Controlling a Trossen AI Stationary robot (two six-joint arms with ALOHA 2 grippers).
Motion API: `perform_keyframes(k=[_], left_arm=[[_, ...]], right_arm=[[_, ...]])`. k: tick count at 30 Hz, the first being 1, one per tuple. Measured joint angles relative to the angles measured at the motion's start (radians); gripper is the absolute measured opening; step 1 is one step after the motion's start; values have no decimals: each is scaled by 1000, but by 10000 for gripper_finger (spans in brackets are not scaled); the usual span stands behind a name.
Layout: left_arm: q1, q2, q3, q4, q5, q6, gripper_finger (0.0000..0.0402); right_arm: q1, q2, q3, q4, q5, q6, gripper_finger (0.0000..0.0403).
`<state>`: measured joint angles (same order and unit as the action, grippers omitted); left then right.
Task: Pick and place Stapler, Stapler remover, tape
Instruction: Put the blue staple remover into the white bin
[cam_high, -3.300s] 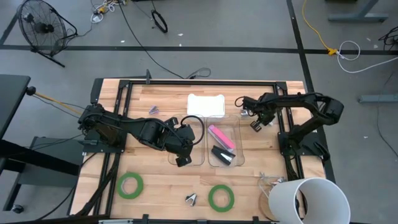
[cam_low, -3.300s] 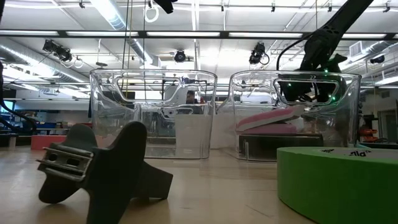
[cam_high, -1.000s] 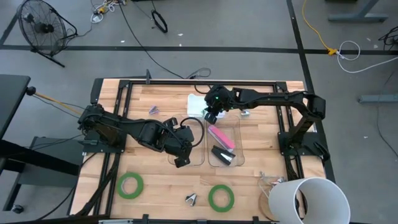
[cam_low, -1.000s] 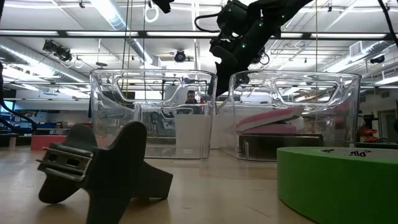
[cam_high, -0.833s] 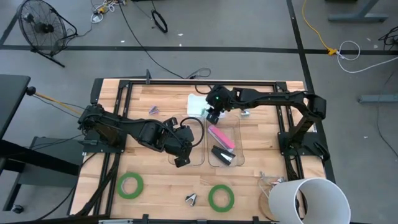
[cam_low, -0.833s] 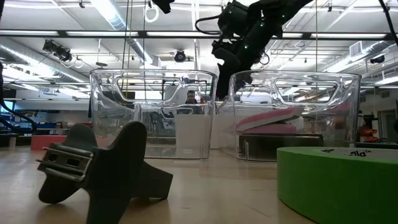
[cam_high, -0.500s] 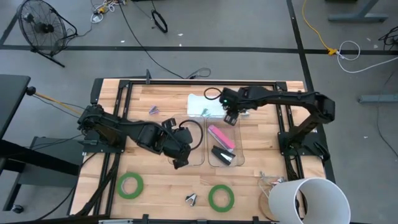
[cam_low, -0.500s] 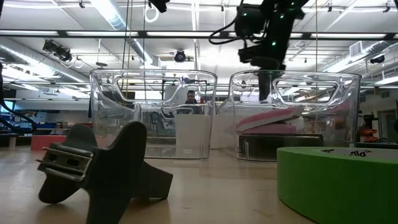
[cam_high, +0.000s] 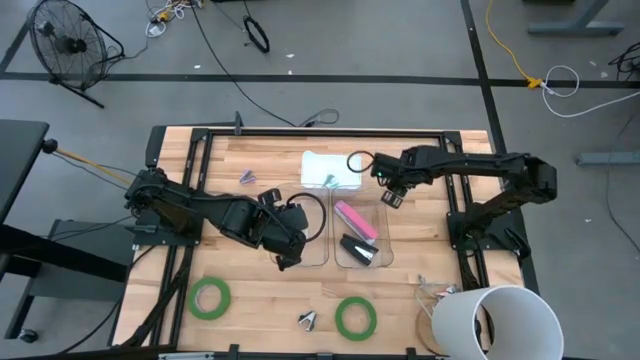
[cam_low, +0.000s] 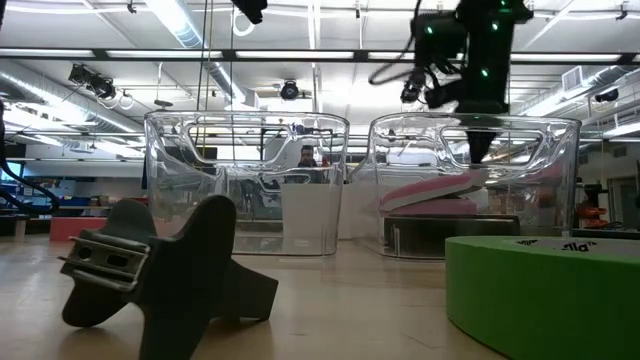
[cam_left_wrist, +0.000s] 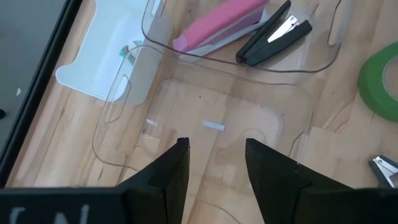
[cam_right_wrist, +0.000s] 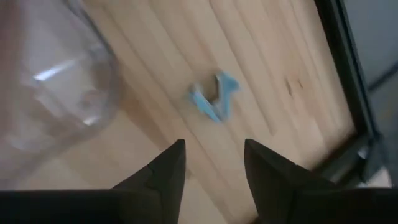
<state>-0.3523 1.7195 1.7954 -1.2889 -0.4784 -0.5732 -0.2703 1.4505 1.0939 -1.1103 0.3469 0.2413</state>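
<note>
A pink stapler (cam_high: 355, 219) and a black stapler (cam_high: 358, 249) lie in the right clear bin (cam_high: 377, 215). The left clear bin (cam_high: 312, 247) has nothing in it. My left gripper (cam_high: 287, 255) is open above its near end, also shown in the left wrist view (cam_left_wrist: 216, 149). My right gripper (cam_high: 390, 197) is open and empty by the right bin's far right corner, above a small blue staple remover (cam_right_wrist: 211, 99) on the wood. Two green tape rolls (cam_high: 211, 297) (cam_high: 355, 317) and a metal staple remover (cam_high: 308, 320) lie near the front edge.
A white lid (cam_high: 330, 168) lies behind the bins and a small purple piece (cam_high: 247, 176) lies at the far left. A white bucket (cam_high: 495, 320) stands at the near right corner. A black frame (cam_high: 320, 133) runs round the table.
My right gripper has swung from over the white lid, behind the gap between the two bins, toward the table's right edge. It now hangs by the right bin's far right corner. It is now open and empty. The staplers and tapes have not moved.
</note>
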Motion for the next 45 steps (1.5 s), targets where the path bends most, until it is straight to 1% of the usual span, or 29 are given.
perform_keyframes(k=[3,6,8,11,17,21,27,30,32,35,38,45], left_arm=[[0,0,0,-4,-1,0,160],[0,0,0,-4,-18,0,160],[0,0,0,-4,-25,0,160],[0,0,0,-4,-37,0,160],[1,0,0,-4,-38,0,160],[1,0,0,-4,-38,-8,160],[2,0,0,-4,-38,-18,160],[1,0,0,-4,-38,-18,160],[2,0,0,-4,-38,-18,160],[1,0,0,-4,-38,-18,160],[2,0,0,-4,-38,-18,160],[2,0,0,-5,-38,-17,160]], right_arm=[[-6,-5,-76,10,66,10,178],[-11,-5,-137,53,104,5,194],[-11,-5,-177,107,143,-33,203],[-11,-5,-212,150,170,-90,213],[-11,-5,-265,291,165,-173,217],[-11,-5,-293,355,152,-219,216],[-17,-5,-342,396,137,-261,216],[-41,-5,-348,395,177,-247,216],[-63,-5,-348,397,185,-242,216],[-104,-5,-348,423,158,-260,216],[-169,-6,-348,448,59,-277,216],[-305,-8,-341,505,-93,-282,215]])
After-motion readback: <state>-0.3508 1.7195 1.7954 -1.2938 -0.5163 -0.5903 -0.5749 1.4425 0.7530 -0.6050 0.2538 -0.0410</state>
